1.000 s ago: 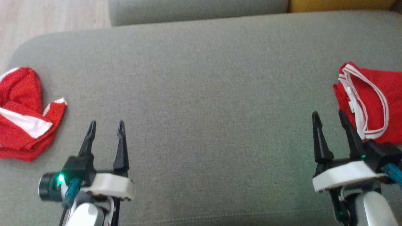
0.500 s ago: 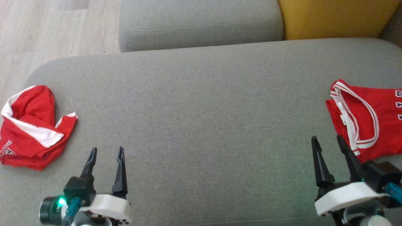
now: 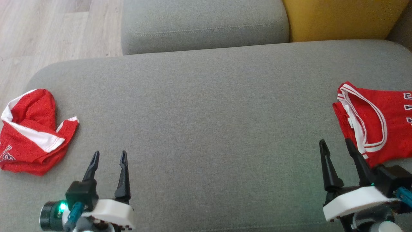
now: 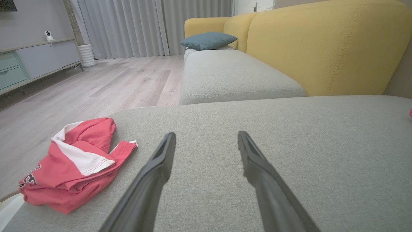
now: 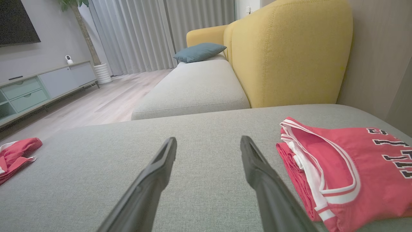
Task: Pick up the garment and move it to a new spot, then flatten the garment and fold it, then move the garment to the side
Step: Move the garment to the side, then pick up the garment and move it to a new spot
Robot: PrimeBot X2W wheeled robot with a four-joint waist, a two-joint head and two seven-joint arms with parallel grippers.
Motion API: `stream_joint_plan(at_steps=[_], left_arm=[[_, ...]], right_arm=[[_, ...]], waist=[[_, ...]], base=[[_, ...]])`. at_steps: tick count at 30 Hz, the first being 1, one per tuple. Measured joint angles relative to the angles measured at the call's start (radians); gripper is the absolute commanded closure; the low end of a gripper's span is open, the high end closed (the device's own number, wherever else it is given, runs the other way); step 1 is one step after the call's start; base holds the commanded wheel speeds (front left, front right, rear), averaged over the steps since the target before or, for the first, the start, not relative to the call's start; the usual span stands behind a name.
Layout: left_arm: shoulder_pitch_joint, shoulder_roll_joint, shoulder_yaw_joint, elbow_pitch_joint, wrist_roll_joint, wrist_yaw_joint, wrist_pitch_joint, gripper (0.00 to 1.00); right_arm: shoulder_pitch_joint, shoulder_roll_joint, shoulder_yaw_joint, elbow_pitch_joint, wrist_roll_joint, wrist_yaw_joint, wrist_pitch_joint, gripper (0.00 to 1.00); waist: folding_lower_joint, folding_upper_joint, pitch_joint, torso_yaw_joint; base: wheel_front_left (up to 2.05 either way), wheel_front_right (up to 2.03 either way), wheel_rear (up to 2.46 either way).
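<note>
Crumpled garment [image 3: 30, 129]: red with white bands, in a heap at the left end of the grey cushion [image 3: 206, 112], near the edge. The frame edge clips its left side in the head view. In the right wrist view [image 5: 16, 154] just a corner of it shows. There is dark print on its near-left part, too small to read. It has no clear long axis. A white band runs diagonally across it, and one white-edged flap points toward the cushion's middle.

Folded jersey [image 3: 383, 125]: lies flat at the right end of the cushion. It is cut by the right frame edge in both the head view and the right wrist view [image 5: 347, 161]. The black lettering is clipped and not legible. Its near corner is hidden behind the right arm's wrist. The white-trimmed opening faces the cushion's middle. I cannot tell its long axis because too much is cut off.

Left gripper [image 3: 109, 153]: fingers spread, nothing between them, just right of the crumpled garment and apart from it. The left wrist view [image 4: 206, 134] shows the same.

Right gripper [image 3: 335, 141]: fingers spread and empty, just left of the jersey's edge. They do not touch.

Behind them are a second grey cushion [image 3: 202, 22] and a yellow backrest [image 3: 338, 19].
</note>
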Motion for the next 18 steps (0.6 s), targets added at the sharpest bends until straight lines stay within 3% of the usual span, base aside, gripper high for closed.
stream_joint_plan(at_steps=[10, 18], left_arm=[[-0.002, 0.001, -0.006, 0.000, 0.000, 0.004, 0.000, 0.00], [-0.050, -0.001, -0.021, 0.010, 0.000, -0.005, -0.003, 0.00]], right_arm=[[0.002, 0.000, -0.005, -0.007, -0.002, 0.000, 0.004, 0.00], [0.019, 0.001, -0.016, -0.035, -0.003, 0.000, 0.016, 0.00]], waist=[[0.0000, 0.0000, 0.003, 0.018], [0.0000, 0.0000, 0.012, 0.106]], base=[[0.00, 0.00, 0.00], [0.00, 0.00, 0.00]])
